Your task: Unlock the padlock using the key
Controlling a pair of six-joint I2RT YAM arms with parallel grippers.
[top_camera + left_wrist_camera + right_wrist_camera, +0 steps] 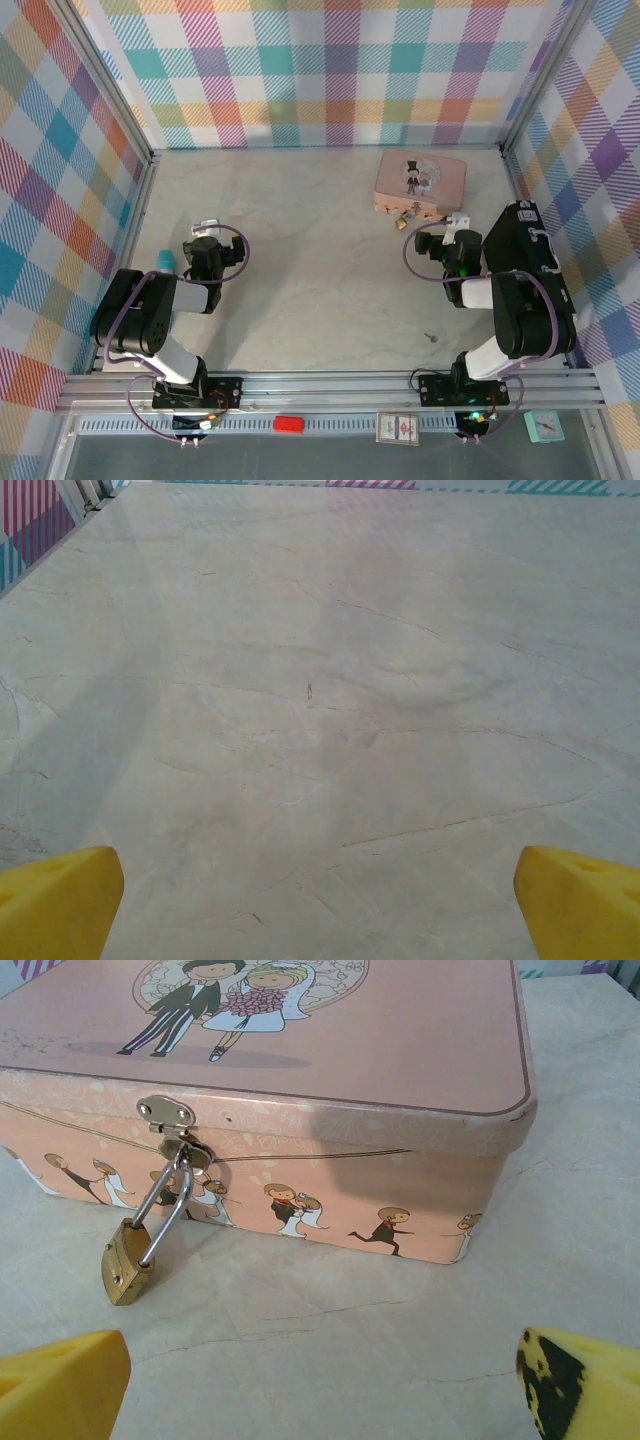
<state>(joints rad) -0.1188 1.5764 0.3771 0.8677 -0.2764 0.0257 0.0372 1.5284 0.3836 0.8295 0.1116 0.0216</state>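
The padlock (127,1265) hangs at the front of the pink tin (400,1070); the key (431,337) lies well apart from the tin. The right pincer (320,1385) and the left pincer (320,905) are both released.

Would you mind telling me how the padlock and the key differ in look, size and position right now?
The padlock is brass-gold with a silver shackle; the key is a dark speck. The padlock is clearly bigger than the key. The padlock is hooked on the clasp of the pink tin, while the key lies loose on the table, nearer the arm bases. Both are small and on the right side.
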